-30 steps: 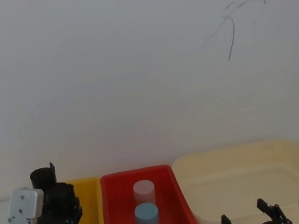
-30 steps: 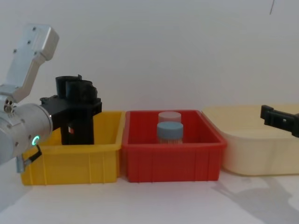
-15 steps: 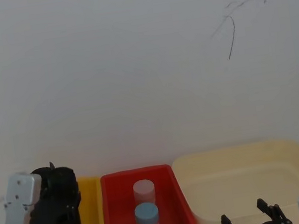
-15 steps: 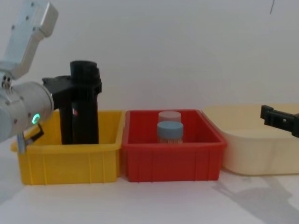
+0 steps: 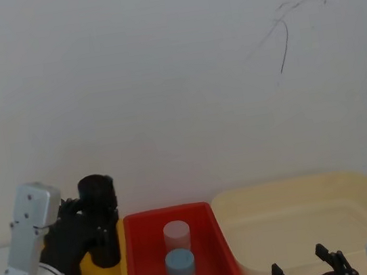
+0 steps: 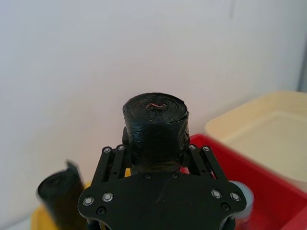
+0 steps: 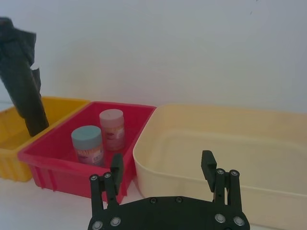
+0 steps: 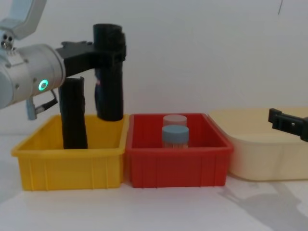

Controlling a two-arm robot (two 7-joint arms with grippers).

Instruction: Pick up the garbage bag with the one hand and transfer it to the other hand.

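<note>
My left gripper [image 8: 109, 51] is clenched on the garbage bag [image 8: 109, 82], a tight black roll of film. Its long axis stands upright, one end up and one down. I grip it near the upper end, so the top pokes out above my fingers [image 6: 113, 155]. Its lower end hangs about level with the rim at the back right corner of the yellow bin [image 8: 72, 168]. A second black roll [image 8: 73, 115] stands in that bin, just beside mine. The jars [image 7: 88, 143] in the red bin [image 8: 178, 168] carry labels too small to read. My right gripper [image 7: 162, 168] hangs released at the near edge of the cream tub [image 7: 268, 143]
</note>
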